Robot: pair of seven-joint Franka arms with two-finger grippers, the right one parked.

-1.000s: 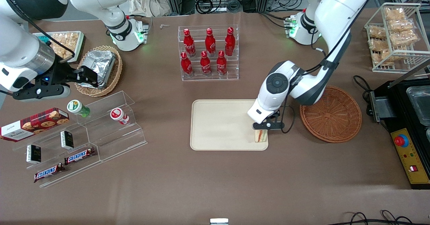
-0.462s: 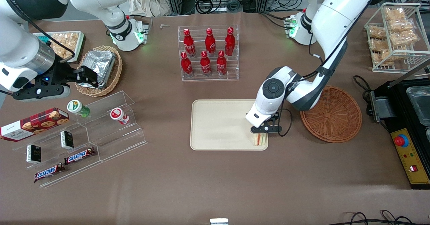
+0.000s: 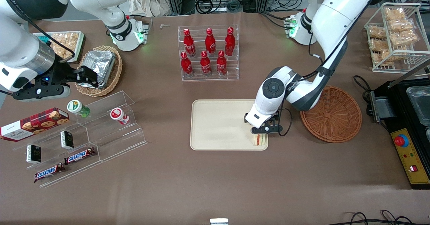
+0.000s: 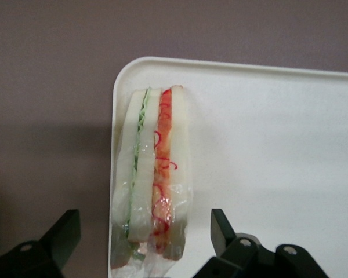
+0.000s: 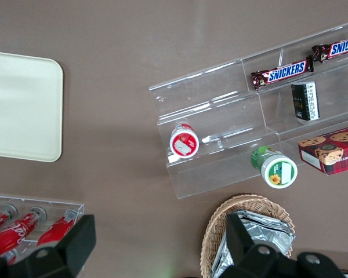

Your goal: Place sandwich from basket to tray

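The sandwich (image 3: 259,140) (image 4: 153,174), a plastic-wrapped wedge of white bread with green and red filling, stands on edge on the cream tray (image 3: 218,124) (image 4: 267,145). It is in the tray corner nearest the front camera, toward the working arm's end. My left gripper (image 3: 261,131) (image 4: 144,225) hangs just above it and is open. One black finger (image 4: 64,231) is on each side of the wedge, with a gap to the bread on both sides. The reddish-brown basket (image 3: 331,114) sits beside the tray, toward the working arm's end, with nothing in it.
A clear rack of red bottles (image 3: 209,53) stands farther from the camera than the tray. Acrylic stepped shelves (image 3: 84,134) with snacks and a tan basket of foil packs (image 3: 100,70) lie toward the parked arm's end. A wire rack (image 3: 394,37) and black machine (image 3: 410,124) flank the basket.
The wrist shifted slightly toward the front camera, and the sandwich settled lower onto the tray corner. My left gripper opened in the last half second.
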